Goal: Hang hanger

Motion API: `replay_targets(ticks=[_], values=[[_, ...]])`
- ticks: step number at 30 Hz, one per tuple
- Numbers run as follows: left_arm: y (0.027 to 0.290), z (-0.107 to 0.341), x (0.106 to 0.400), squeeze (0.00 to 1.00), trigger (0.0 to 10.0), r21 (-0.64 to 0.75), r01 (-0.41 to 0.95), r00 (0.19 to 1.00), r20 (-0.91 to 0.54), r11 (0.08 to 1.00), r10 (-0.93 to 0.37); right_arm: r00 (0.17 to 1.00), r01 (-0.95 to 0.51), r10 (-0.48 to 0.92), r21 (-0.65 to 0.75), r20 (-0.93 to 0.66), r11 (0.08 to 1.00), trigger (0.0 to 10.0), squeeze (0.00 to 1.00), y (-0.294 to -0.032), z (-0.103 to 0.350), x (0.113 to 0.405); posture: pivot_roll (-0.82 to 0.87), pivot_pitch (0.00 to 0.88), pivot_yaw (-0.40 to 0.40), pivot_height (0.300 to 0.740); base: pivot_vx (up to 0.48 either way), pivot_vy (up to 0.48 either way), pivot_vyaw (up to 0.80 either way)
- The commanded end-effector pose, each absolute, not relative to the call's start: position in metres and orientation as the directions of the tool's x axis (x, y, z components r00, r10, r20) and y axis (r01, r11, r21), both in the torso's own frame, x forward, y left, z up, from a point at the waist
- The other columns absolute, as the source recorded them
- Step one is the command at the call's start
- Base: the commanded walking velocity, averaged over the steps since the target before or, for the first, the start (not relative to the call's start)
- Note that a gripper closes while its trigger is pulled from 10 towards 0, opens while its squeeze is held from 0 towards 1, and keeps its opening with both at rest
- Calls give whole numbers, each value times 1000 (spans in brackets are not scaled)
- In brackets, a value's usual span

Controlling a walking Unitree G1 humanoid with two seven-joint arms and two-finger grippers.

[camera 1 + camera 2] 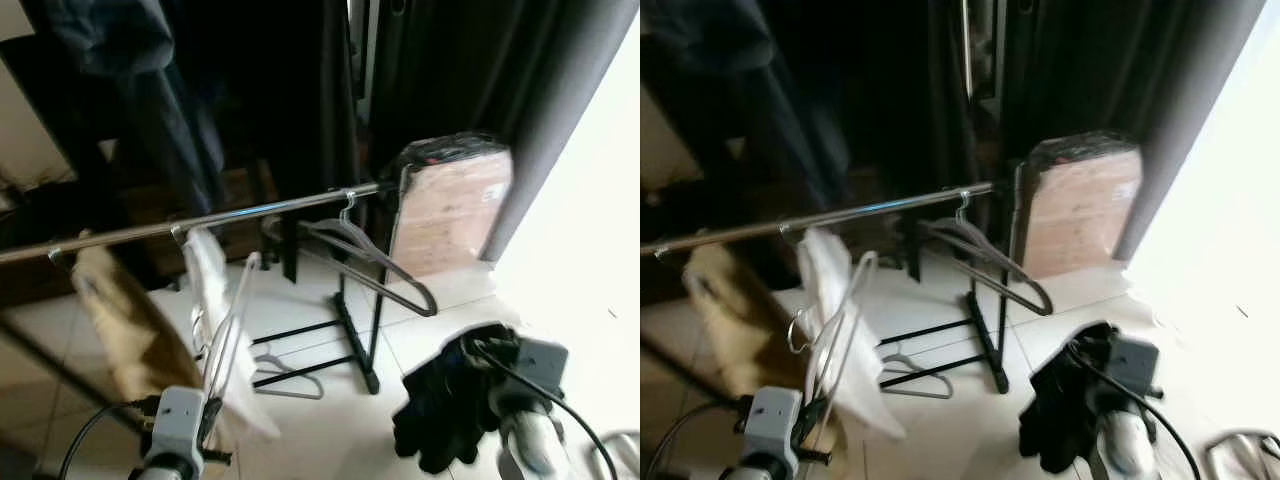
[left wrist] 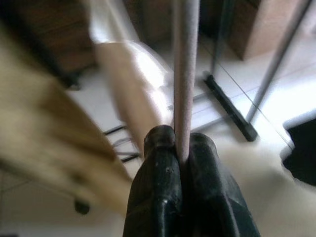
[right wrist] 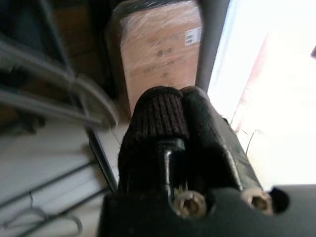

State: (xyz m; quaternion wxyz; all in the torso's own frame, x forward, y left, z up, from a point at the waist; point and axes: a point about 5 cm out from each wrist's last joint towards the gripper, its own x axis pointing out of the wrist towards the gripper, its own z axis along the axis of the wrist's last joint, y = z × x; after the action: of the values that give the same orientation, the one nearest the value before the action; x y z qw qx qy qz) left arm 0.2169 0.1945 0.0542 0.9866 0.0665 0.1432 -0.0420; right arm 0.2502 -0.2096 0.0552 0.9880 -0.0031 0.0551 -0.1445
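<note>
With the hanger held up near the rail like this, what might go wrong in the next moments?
The left gripper pinches only one thin bar of the metal hanger, so it may swing or twist in the jaws. Its hook hangs below the rail and close to the white garment, so it may snag the fabric while rising. Another hanger lies on the floor near the rack's foot.

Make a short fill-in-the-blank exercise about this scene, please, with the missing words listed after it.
1. The left claw is shut on a pale ____, held up below the metal rail.
2. A dark hanger already hangs near the ____ end of the rail, from the robot's side.
3. One more hanger lies on the ____, near the rack's black base.
4. Behind the rail's right end stands a ____ box wrapped in plastic.

Missing words: hanger; right; floor; brown
</note>
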Motion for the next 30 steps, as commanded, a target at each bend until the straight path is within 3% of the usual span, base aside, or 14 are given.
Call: replay_targets(ticks=[1,30], values=[[200,45,207,0,10000,117,80,940,-338,990,-36,965,255,-255,-8,-52,967,10000,0,-202,70,261,-86,136,52,740,-319,0,0],[201,43,206,0,10000,119,79,936,-351,990,-32,971,230,-233,-59,-59,971,10000,0,-199,69,261,-88,136,57,740,-322,0,36]])
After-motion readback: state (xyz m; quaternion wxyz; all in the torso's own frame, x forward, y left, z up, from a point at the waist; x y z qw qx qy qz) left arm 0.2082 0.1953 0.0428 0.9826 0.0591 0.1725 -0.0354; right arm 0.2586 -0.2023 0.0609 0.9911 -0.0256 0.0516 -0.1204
